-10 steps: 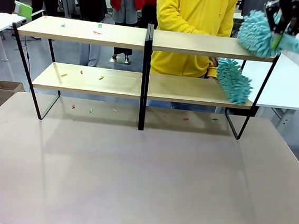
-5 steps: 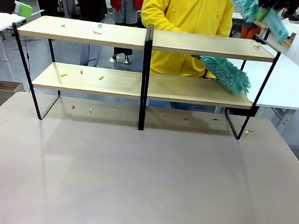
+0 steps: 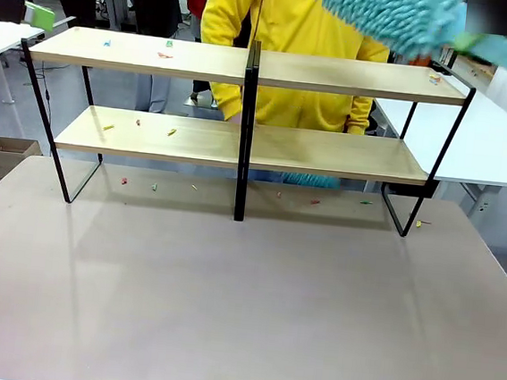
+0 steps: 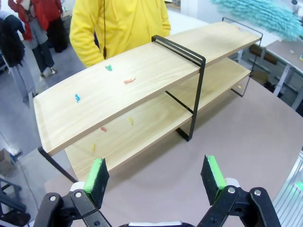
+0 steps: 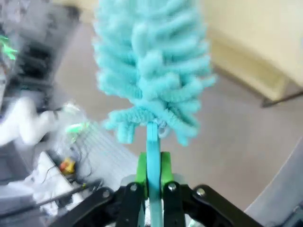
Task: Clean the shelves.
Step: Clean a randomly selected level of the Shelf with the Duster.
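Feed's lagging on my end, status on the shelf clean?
Left gripper open, nothing held. Right gripper shut on teal duster, high over right end of shelves. Coloured scraps on the left boards. Person in yellow close behind.

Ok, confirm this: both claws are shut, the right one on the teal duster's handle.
Not both: the left claw is open and empty, as the left wrist view shows. The right claw is shut on the handle of the teal duster.
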